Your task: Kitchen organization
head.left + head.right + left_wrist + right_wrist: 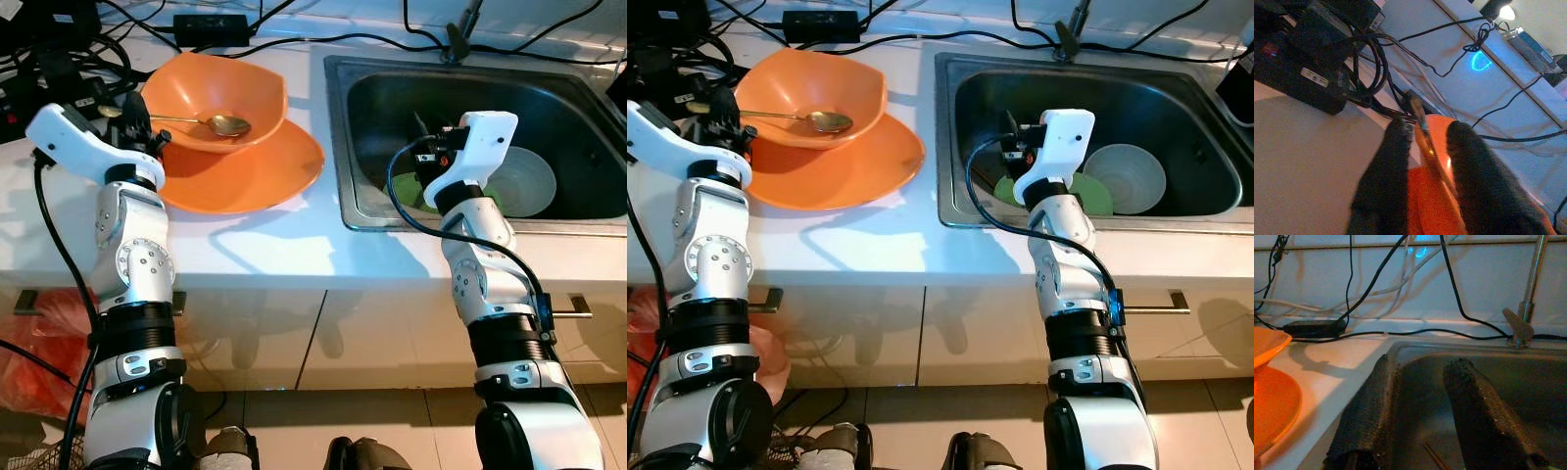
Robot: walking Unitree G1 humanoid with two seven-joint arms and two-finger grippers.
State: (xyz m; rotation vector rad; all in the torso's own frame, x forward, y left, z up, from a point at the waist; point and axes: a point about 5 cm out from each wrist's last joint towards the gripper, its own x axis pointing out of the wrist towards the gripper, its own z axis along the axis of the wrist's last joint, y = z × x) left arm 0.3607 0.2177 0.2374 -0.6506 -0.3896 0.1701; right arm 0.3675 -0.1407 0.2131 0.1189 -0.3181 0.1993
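while left gripper (1430, 147) clamps spoon (201, 121) handle, right gripper (1420, 406) parted over sink (343, 147), no legible writing

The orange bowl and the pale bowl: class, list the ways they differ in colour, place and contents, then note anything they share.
Colour: the orange bowl is bright orange, while the pale bowl is whitish-green. Place: the orange bowl sits on an orange plate on the counter; the pale bowl lies down in the sink. Contents: the orange bowl holds a spoon, whereas the pale bowl looks empty. Both are round, open dishes.
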